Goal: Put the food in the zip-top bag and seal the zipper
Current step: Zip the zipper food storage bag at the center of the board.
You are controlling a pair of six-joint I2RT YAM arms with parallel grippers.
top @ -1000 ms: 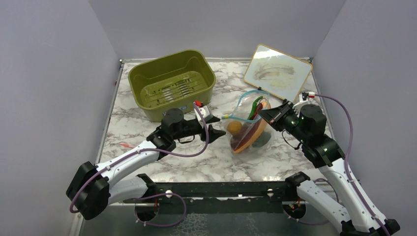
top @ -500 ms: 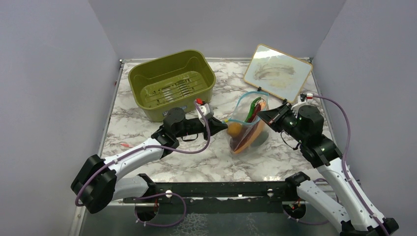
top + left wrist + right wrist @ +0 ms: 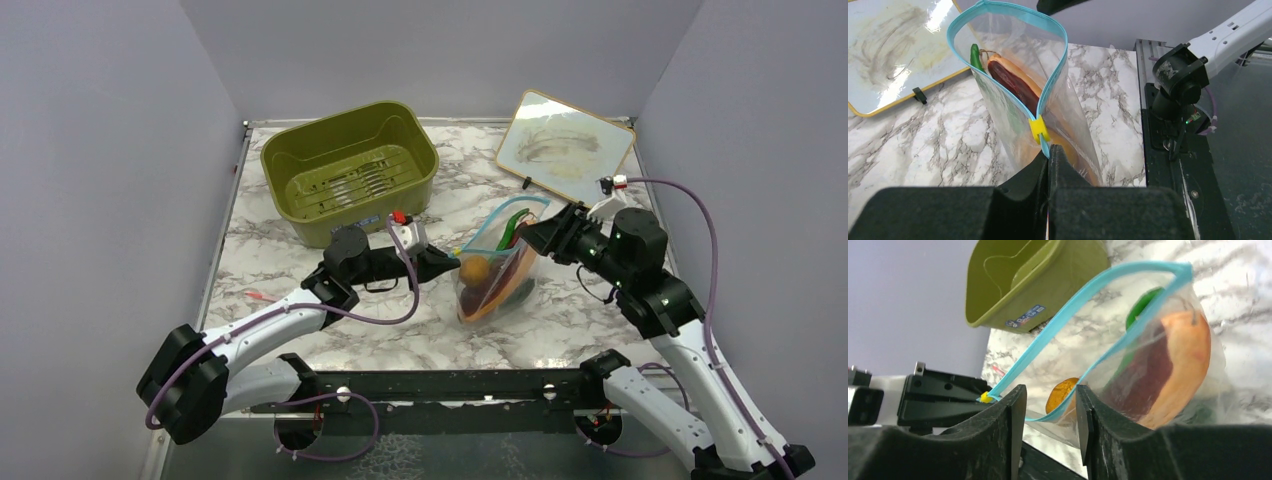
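The clear zip-top bag [image 3: 497,272] stands upright mid-table with its mouth gaping. Inside lie the food pieces: a hot-dog-like piece [image 3: 1013,82], a green vegetable [image 3: 976,54] and an orange round piece [image 3: 1060,392]. The light blue zipper [image 3: 1050,80] loops open, with a yellow slider [image 3: 1038,129] at its near end. My left gripper [image 3: 452,264] is shut on the zipper's end just behind the slider, its tips [image 3: 1049,152] pressed together. My right gripper [image 3: 535,232] is open at the bag's right side; in its wrist view the zipper [image 3: 1088,295] runs between the spread fingers [image 3: 1049,390].
An empty olive-green tub [image 3: 272,155] stands at the back left. A framed whiteboard [image 3: 565,145] lies at the back right. A small red bit [image 3: 255,295] lies on the marble near the left arm. Grey walls close in three sides.
My left gripper moved in and shut on the zipper's end. My right gripper, earlier shut on the bag's right edge, has opened. The bag shifted slightly left.
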